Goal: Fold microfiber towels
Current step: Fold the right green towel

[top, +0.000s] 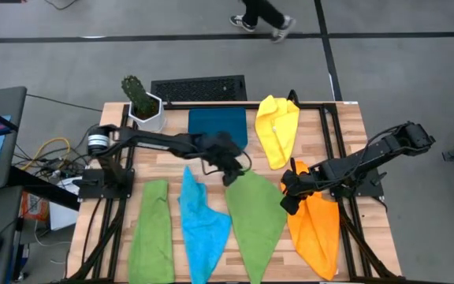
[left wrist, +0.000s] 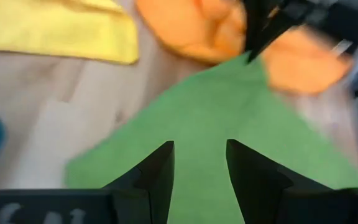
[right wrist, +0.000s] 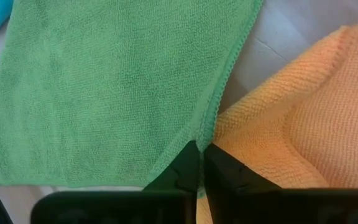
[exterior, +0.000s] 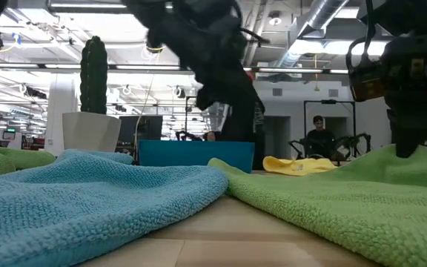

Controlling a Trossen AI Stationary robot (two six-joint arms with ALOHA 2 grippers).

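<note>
A green microfiber towel point(top: 254, 217) lies spread on the wooden table, between a sky-blue towel point(top: 203, 225) and an orange towel point(top: 318, 229). My left gripper point(top: 231, 177) stands open well above the green towel's far left corner point(left wrist: 79, 171), its fingers point(left wrist: 157, 171) over the cloth. My right gripper point(top: 288, 205) is shut on the green towel's right side, beside the orange towel. A second green towel point(top: 152, 233) lies at the near left and a yellow one point(top: 278, 130) at the far side. My right gripper pinches the green towel's hemmed right edge point(right wrist: 211, 134) between its two fingers, right where that edge meets the orange towel point(right wrist: 303, 118). The fingers slant down from above. In the low view the cloth rises to a small peak point(exterior: 419, 154) under them; the rest lies flat on the table.
A dark teal tray point(top: 217, 126) sits at the far middle, with a potted cactus point(top: 144, 106) to its left and a black textured panel behind it. Black rails point(top: 333, 134) run along the table's sides. A person walks past beyond the far edge.
</note>
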